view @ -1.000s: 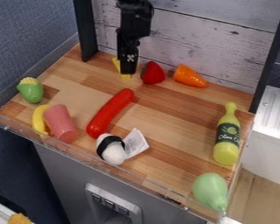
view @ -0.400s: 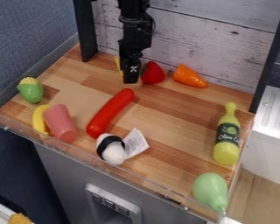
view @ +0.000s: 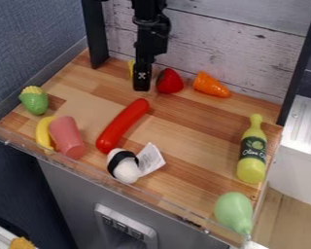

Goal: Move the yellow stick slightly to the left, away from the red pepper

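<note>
Shows hand [view: 141, 89] just beside red toy [view: 170, 81], near yellow toy [view: 131, 67] and toy sausage [view: 122, 125]; cannot tell whether clenched or released.

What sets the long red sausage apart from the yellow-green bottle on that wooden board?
The sausage is plain bright red, while the bottle is yellow-green with a dark label around its middle. The sausage is thick nearly end to end and gently curved; the bottle is straight and narrows to a thin neck. The sausage lies near the middle of the board, the bottle by its right-hand edge. Both are long and lying down.
</note>
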Tool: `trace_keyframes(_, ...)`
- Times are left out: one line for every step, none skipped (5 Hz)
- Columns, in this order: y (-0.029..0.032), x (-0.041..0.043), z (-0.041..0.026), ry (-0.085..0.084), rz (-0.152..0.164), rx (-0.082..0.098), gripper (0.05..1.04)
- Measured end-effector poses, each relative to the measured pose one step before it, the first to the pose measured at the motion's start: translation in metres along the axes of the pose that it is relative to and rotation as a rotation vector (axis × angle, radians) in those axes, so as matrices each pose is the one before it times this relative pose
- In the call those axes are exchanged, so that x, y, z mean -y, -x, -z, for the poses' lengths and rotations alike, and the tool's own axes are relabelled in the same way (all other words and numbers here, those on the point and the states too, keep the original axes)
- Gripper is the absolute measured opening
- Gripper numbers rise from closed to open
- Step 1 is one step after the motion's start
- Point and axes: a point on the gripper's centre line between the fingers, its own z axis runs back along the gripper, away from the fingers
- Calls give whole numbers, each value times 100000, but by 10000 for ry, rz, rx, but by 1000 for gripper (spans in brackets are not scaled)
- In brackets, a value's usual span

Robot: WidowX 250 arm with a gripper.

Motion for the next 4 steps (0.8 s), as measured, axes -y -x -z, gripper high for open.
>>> trace_keyframes(-7, -38, 321, -18, 26, -7, 665)
trace_keyframes(31, 91, 186, -47, -694, 3, 370)
trace_keyframes(-70, 64, 9, -24, -910, 25, 165)
trace_keyframes(-351, 756, 507, 232, -515, -39, 65)
